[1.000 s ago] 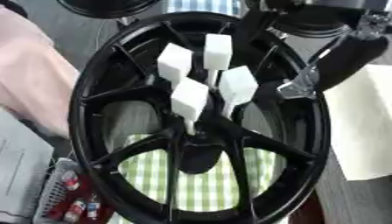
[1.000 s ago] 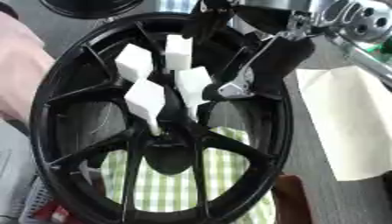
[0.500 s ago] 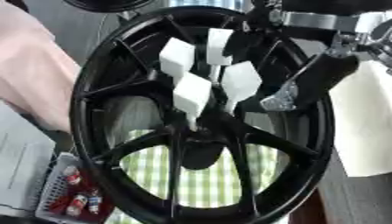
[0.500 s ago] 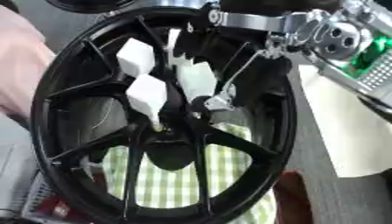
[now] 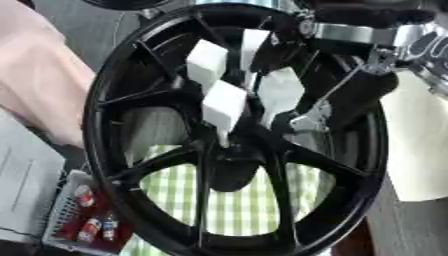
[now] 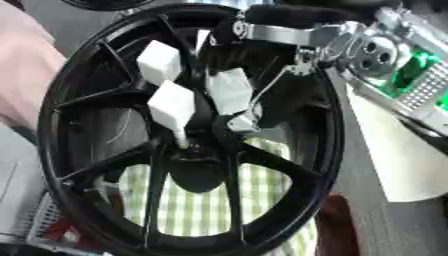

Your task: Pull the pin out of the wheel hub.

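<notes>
While the black wheel (image 5: 131,100) fills your view, standing on the green checked cloth (image 5: 236,210), your right hand (image 6: 249,120) comes in from two o'clock, fingertips at the hub (image 5: 232,150). Whether it is clenched or released, I cannot tell. White-headed pins (image 5: 223,105) stick out of the hub toward twelve o'clock, the nearest pin (image 6: 229,90) just beside your fingers.

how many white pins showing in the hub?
4 white pins: upper left, top, centre, right beside the right hand. More may be hidden behind the arm.
</notes>
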`<move>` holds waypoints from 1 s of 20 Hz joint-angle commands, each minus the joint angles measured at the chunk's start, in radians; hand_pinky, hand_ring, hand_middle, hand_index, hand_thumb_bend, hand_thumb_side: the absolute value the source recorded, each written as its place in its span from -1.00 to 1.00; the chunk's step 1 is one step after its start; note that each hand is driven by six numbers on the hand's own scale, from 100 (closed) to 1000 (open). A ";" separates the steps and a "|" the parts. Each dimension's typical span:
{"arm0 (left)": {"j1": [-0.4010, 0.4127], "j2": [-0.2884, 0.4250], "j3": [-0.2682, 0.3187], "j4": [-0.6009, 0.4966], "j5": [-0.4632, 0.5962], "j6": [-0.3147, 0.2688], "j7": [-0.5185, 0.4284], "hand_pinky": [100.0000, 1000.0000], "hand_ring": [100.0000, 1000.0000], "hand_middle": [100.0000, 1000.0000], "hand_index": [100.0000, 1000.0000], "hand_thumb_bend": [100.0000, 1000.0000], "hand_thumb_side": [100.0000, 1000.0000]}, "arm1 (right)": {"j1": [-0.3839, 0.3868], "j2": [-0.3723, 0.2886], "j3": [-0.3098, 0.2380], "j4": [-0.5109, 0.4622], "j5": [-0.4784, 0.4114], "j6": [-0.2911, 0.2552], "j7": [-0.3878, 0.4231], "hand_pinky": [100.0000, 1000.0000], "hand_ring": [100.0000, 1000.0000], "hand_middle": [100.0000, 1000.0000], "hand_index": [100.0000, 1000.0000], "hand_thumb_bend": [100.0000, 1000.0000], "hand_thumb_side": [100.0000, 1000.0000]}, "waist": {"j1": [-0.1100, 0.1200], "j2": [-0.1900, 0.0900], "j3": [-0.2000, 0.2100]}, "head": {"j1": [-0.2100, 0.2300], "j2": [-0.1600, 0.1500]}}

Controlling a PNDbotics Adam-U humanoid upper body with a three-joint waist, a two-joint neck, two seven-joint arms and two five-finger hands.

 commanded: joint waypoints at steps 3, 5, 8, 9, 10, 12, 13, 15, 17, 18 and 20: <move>-0.008 0.014 0.006 -0.015 -0.004 0.001 -0.003 0.42 0.48 0.36 0.30 -0.42 0.39 | 0.001 -0.026 -0.020 -0.011 0.029 0.004 -0.005 0.55 0.44 0.22 0.46 -0.09 -0.80 | 0.004 -0.011 0.001 | -0.001 -0.014; -0.008 0.013 0.006 -0.015 -0.004 0.002 -0.003 0.42 0.48 0.36 0.30 -0.42 0.39 | 0.004 -0.026 -0.023 -0.011 0.026 0.003 -0.011 0.55 0.44 0.21 0.46 -0.10 -0.80 | 0.005 -0.009 0.002 | -0.002 -0.017; -0.010 0.013 0.005 -0.015 -0.004 0.002 -0.005 0.42 0.48 0.36 0.30 -0.42 0.40 | 0.005 -0.027 -0.024 -0.011 0.023 0.005 -0.018 0.56 0.44 0.22 0.46 -0.10 -0.81 | 0.005 -0.007 0.003 | -0.004 -0.021; -0.011 0.013 0.004 -0.015 -0.004 0.002 -0.005 0.42 0.48 0.36 0.30 -0.42 0.40 | 0.007 -0.028 -0.024 -0.011 0.024 0.007 -0.019 0.56 0.44 0.22 0.46 -0.10 -0.81 | 0.005 -0.006 0.003 | -0.005 -0.023; -0.011 0.012 0.004 -0.015 -0.004 0.002 -0.006 0.42 0.48 0.37 0.30 -0.43 0.40 | 0.010 -0.029 -0.024 -0.011 0.026 0.011 -0.019 0.56 0.44 0.22 0.46 -0.10 -0.81 | 0.004 -0.005 0.004 | -0.006 -0.025; -0.012 0.012 0.003 -0.016 -0.005 0.002 -0.007 0.42 0.48 0.37 0.30 -0.43 0.40 | 0.016 -0.030 -0.026 -0.011 0.032 0.020 -0.021 0.56 0.44 0.22 0.46 -0.11 -0.82 | 0.004 -0.003 0.005 | -0.008 -0.030; -0.013 0.011 0.003 -0.016 -0.006 0.002 -0.008 0.42 0.48 0.37 0.30 -0.43 0.40 | 0.018 -0.030 -0.027 -0.011 0.036 0.025 -0.022 0.56 0.44 0.22 0.46 -0.11 -0.83 | 0.004 -0.002 0.007 | -0.009 -0.031; -0.013 0.010 0.003 -0.016 -0.006 0.002 -0.009 0.42 0.48 0.37 0.30 -0.43 0.40 | 0.022 -0.030 -0.028 -0.011 0.043 0.034 -0.021 0.56 0.44 0.22 0.46 -0.13 -0.85 | 0.004 0.000 0.009 | -0.012 -0.034; -0.013 0.009 0.003 -0.016 -0.007 0.002 -0.009 0.42 0.48 0.37 0.30 -0.43 0.40 | 0.026 -0.030 -0.029 -0.011 0.050 0.042 -0.020 0.56 0.44 0.22 0.46 -0.16 -0.88 | 0.005 0.001 0.011 | -0.014 -0.037; -0.013 0.009 0.003 -0.016 -0.007 0.002 -0.009 0.42 0.48 0.37 0.30 -0.43 0.40 | 0.028 -0.029 -0.029 -0.011 0.053 0.047 -0.020 0.56 0.44 0.22 0.45 -0.18 -0.90 | 0.005 0.002 0.012 | -0.015 -0.038; -0.013 0.009 0.003 -0.016 -0.008 0.003 -0.010 0.42 0.48 0.37 0.30 -0.44 0.41 | 0.032 -0.028 -0.029 -0.008 0.059 0.053 -0.018 0.56 0.44 0.22 0.45 -0.20 -0.93 | 0.004 0.004 0.013 | -0.015 -0.041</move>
